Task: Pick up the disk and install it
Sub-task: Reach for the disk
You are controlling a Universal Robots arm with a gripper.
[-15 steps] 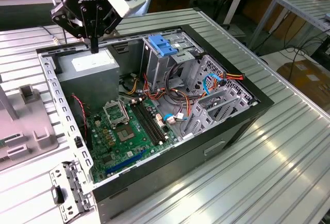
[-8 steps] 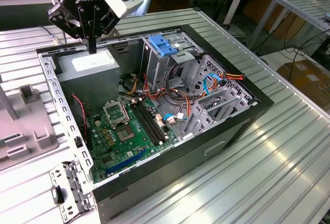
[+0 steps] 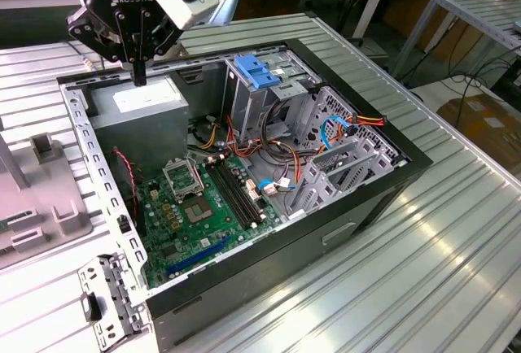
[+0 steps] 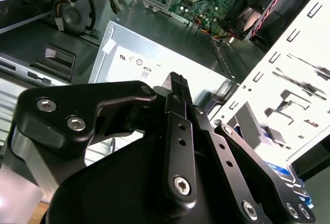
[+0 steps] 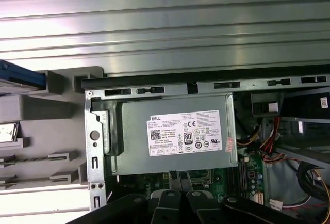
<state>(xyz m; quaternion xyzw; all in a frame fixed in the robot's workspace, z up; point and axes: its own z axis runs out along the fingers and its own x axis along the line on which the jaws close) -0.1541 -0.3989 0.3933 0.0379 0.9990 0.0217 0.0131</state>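
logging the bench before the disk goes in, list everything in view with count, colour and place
computer case: one, black, lying open on the table
power supply: one, grey with a white label, in a corner of the case
motherboard: one, green, on the case floor
drive cage: one, bare metal, inside the case
bracket: one, blue, atop the drive cage
cables: several, red, yellow, blue and black, beside the cage
holder: one, grey, on the table at the exterior view's left of the case
disk: one, blue edge showing, at the holder
table: one, ribbed silver metal
gripper: one, black, shut and empty, above the power supply
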